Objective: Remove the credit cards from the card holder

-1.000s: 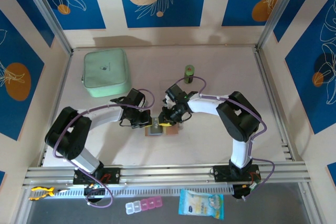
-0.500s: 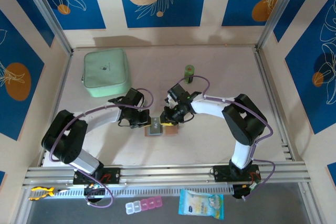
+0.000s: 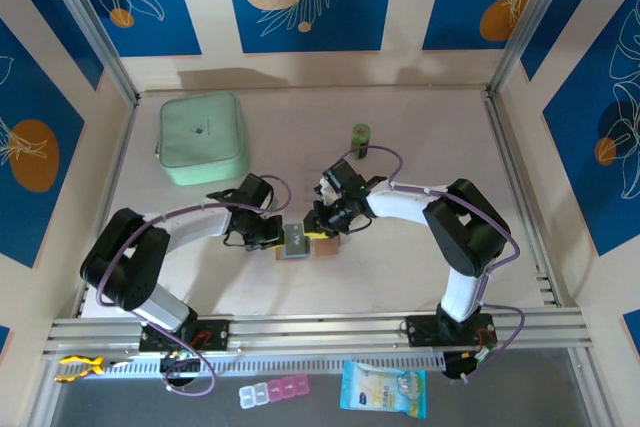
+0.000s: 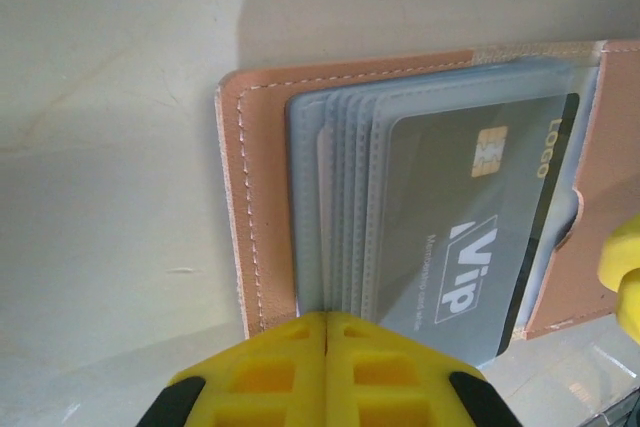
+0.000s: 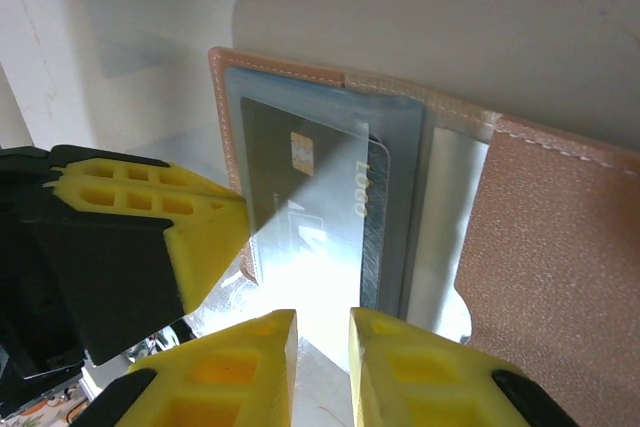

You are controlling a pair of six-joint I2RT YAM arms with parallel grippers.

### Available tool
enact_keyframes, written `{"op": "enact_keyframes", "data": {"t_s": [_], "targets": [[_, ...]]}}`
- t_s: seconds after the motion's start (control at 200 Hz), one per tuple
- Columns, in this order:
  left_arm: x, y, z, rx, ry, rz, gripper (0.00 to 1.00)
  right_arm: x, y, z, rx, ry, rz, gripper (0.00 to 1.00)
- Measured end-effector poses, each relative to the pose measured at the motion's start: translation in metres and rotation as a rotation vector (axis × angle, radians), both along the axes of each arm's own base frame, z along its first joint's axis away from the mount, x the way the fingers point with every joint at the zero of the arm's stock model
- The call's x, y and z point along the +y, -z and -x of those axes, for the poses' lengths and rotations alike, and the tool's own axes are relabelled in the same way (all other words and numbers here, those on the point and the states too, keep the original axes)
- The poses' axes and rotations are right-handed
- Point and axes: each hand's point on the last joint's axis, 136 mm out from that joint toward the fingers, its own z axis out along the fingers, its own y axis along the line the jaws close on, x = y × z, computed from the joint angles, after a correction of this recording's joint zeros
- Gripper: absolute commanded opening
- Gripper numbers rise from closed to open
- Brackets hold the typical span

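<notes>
Fingers of the left gripper (image 4: pixel 327 332) sit closed together over the left edge of the card holder (image 4: pixel 240 207), I'd guess to pin it spread open, pockets up, mid-table. The right gripper (image 5: pixel 322 342) shows a narrow slit at the clear sleeve (image 5: pixel 440 237); whether it pinches anything I cannot tell. One credit card (image 4: pixel 470 227) sits pocketed, long side running away from both grippers, chip end farthest

The pale counter (image 3: pixel 420 147) lies bare on its right half and near strip. A large mint-green zip case (image 3: pixel 203 137) fills the far left corner; a small green cylinder (image 3: pixel 360 137) stands behind centre. The left end effector (image 3: pixel 270 234) and right end effector (image 3: pixel 325 225) flank the open tan card holder (image 3: pixel 300 244); its near side is free.
</notes>
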Motion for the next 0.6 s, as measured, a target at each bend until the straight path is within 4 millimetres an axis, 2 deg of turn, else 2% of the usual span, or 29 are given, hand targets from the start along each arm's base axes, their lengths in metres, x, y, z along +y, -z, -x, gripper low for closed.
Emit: {"op": "enact_keyframes", "data": {"t_s": [0.345, 0.6], "targets": [[0.000, 0.000, 0.000, -0.001, -0.001, -0.003, 0.00, 0.003, 0.013, 0.003, 0.045, -0.008, -0.009, 0.23], [0.000, 0.000, 0.000, -0.001, -0.001, -0.003, 0.00, 0.006, 0.015, 0.003, 0.055, -0.017, -0.026, 0.22]]}}
